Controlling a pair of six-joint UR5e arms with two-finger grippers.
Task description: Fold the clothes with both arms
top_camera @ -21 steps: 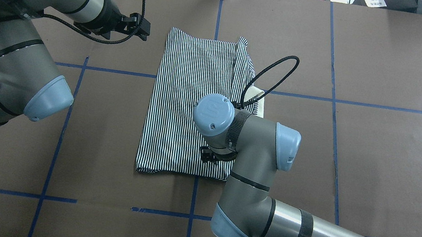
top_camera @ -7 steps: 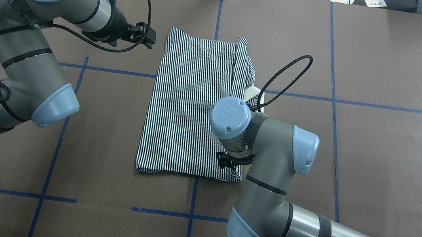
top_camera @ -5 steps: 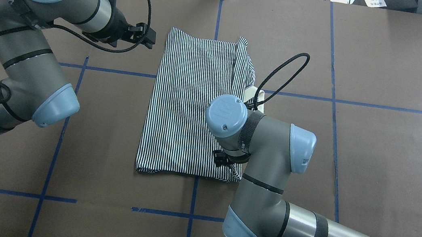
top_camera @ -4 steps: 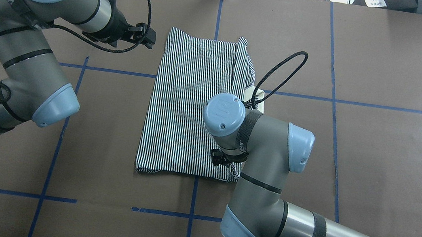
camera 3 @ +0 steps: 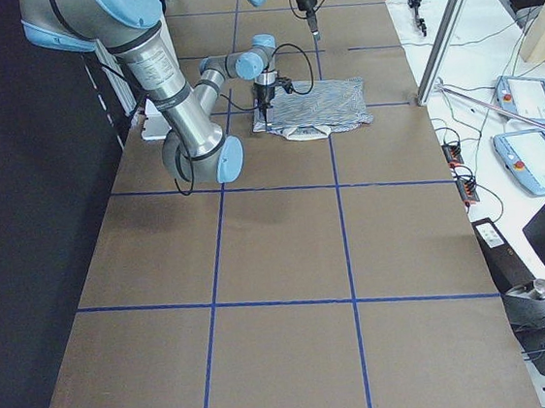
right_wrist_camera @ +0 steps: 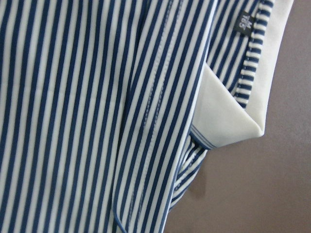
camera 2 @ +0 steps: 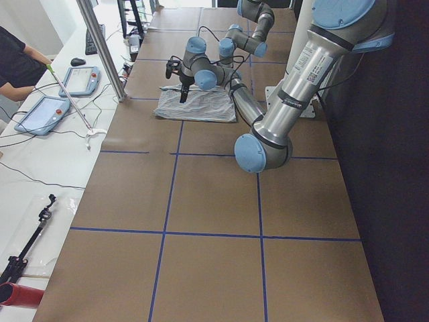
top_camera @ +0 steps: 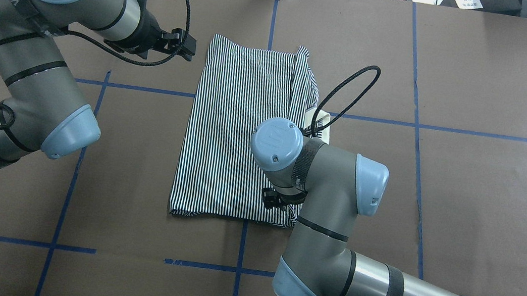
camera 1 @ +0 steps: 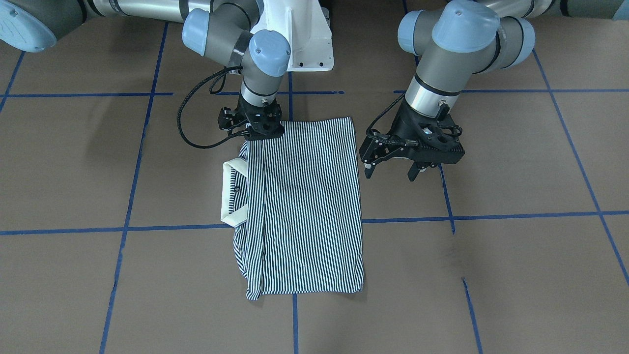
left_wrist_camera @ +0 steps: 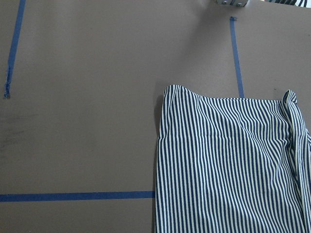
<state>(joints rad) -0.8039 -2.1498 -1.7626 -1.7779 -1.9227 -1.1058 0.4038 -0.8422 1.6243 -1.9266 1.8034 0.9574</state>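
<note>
R pincer — rightward

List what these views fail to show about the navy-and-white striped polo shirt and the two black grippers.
- Black two-finger right gripper: its grip on the navy-and-white striped polo shirt cannot be told. Overhead its own wrist covers it; front-facing its tips merge with the stripes.
- Dark neck label: print blurred in the right wrist view.
- Shirt's lower layers: covered by the top fold everywhere.
- Black two-finger left gripper: out of its own wrist view.
</note>
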